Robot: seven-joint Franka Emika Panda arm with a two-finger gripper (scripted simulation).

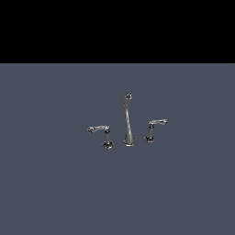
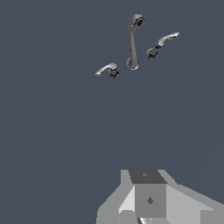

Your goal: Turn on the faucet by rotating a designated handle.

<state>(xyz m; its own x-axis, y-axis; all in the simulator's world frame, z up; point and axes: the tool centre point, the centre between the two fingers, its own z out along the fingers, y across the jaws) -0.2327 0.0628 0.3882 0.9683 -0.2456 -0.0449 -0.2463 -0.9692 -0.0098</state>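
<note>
We see the faucet point(image 1: 129, 120) standing as three separate chrome pieces on a flat grey-blue floor point(image 1: 55, 183). In the exterior view the tall thin spout point(image 1: 128, 121) rises in the middle, tapering up to a knobbed top. The handle point(image 1: 102, 134) stands on its short round-based post at the exterior view's left of the spout, its lever running near level away from the spout and ending in a downturned tip. The twin handle point(image 1: 153, 129) stands at the exterior view's right of the spout, its shorter lever slanting upward. The three pieces stand near one another without touching.

In the wrist view we find the same set: the spout point(image 2: 133, 43), the handle point(image 2: 107, 70) and the twin handle point(image 2: 161, 44).

Of the pincer point(image 2: 148, 216) we see only a grey blocky body at the edge of the wrist view; it does not show in the exterior view. The handle lies well apart from it, with bare floor between them, and nothing touches the handle. The fingertips fall outside the picture, so we cannot tell how wide the pincer stands or whether it has hold of anything.
</note>
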